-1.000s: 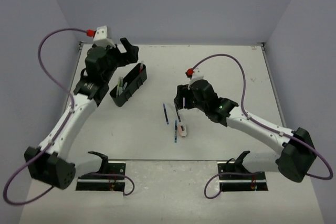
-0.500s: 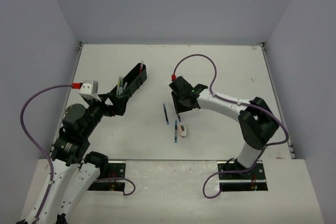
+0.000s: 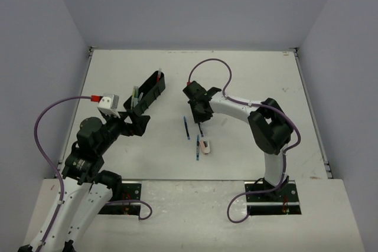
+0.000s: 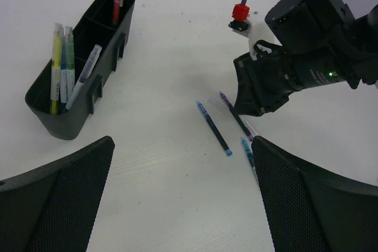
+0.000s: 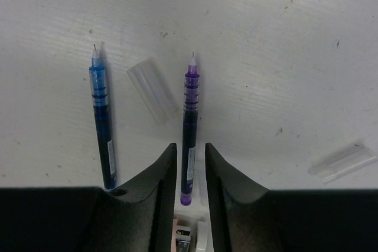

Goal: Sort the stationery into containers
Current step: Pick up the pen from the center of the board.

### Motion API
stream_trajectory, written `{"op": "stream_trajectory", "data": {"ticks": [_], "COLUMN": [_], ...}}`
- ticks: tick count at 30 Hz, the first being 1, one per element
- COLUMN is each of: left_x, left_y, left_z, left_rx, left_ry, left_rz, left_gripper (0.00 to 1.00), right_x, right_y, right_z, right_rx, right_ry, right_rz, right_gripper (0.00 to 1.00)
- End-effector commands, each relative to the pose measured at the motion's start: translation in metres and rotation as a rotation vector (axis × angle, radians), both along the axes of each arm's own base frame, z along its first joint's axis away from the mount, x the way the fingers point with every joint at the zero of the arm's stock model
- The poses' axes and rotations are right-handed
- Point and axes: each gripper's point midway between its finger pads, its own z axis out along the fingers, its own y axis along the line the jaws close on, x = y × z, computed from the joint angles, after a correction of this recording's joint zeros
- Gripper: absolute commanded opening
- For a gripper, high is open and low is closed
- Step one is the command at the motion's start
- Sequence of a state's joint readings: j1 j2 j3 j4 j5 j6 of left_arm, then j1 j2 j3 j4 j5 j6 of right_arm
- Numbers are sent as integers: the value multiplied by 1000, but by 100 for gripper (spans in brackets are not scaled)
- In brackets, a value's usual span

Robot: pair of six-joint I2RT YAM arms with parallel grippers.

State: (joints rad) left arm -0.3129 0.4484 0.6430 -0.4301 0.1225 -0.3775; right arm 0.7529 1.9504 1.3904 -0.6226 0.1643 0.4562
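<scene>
A long black tray (image 3: 155, 84) lies at the back left with several pens standing in it, among them yellow and green markers (image 4: 59, 63) and a red one (image 4: 118, 4). Loose on the table are a blue pen (image 3: 186, 128), a purple pen (image 5: 190, 116), a teal pen (image 3: 197, 149) and a pinkish-white stapler (image 3: 205, 145). My right gripper (image 5: 189, 146) points down over the purple pen. Its jaws stand narrow on either side of the pen, with a small gap showing on each side. My left gripper (image 4: 183, 193) hangs wide open and holds nothing, near the tray's near end (image 4: 56, 125).
A clear pen cap (image 5: 152, 90) lies between the blue pen (image 5: 101, 122) and the purple one. Another clear cap (image 5: 342, 162) lies to the right. Grey walls close the table on three sides. The right arm (image 3: 260, 116) arches over the table's middle.
The right gripper has moved over the purple pen and its jaws have narrowed around it. The left arm has drawn back from beside the tray toward the near left.
</scene>
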Motion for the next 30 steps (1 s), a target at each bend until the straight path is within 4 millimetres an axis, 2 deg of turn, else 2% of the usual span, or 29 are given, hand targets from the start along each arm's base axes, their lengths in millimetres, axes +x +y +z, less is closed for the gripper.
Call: {"op": "stream_trajectory", "data": {"ticks": [1,17,23,27,30], "left_x": [-2,3,6,5,6], "left_y": [-6,-5,-4,-4,-3], "left_z": [5,-1,-7,-7,-7], "left_rx": [5,12,21,21,21], "left_ry": [-36,-9,18,19,19], "left_rz": [-43,-24,-11,-11,-6], "left_gripper": [100,100,100,100,100], "right_x": [10,1,-2,-5,-6], "right_y": [10,6,7,5,7], "right_z": [0,-24,-26,-31,-30], "right_rx": [-1,-44,-63,-75,-70], "right_ry": [11,67,63,73,73], "right_rz": [19,-23,-21,-22,-21], "right_gripper": [25,14,22,22,15]}}
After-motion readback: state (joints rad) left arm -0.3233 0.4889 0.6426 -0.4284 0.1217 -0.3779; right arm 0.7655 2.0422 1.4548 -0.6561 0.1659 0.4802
